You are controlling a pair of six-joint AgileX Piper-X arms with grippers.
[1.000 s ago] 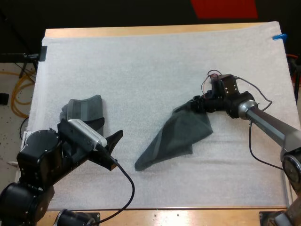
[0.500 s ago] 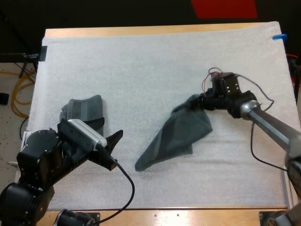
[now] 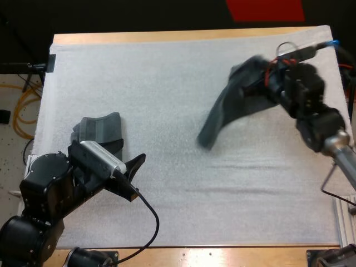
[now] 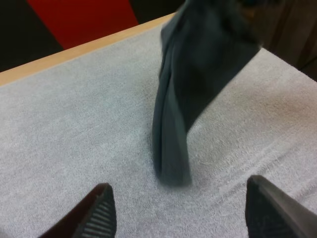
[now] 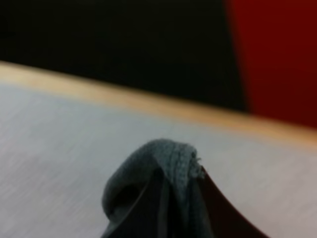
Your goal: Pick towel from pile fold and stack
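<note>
- right gripper [image 3: 257, 77]: clenched on the towel [image 3: 231, 105]. In the right wrist view a bunched fold of cloth sits between its fingers [image 5: 220, 218], pressed from both sides.
- The towel hangs from that grip as a long, narrow drape. It runs down and away from the gripper toward the left arm's side. The top end is at the fingertips and the rest is clear of the arm.
- The towel's lower tip is well away from the right gripper and close to the mat [image 3: 167, 83] (it is motion-smeared, so I can't tell if it touches).
- Just beyond the right gripper's fingers, past the mat's edge, is the far wooden edge of the table [image 3: 167, 36].
- left gripper [image 4: 185, 218]: released, with the fingers spread wide and nothing between them, over bare mat.
- From the left gripper, the hanging towel is straight ahead and well apart from both fingertips. Its lower end faces the gap between the fingers.
- second towel [image 3: 100, 127]: lies on the mat behind the left gripper, on its left side. It is well below the left arm and partly hidden under it.
- The second towel looks loosely bundled (I can't tell whether it is folded or crumpled). It is well apart from the right gripper and the hanging towel.
</note>
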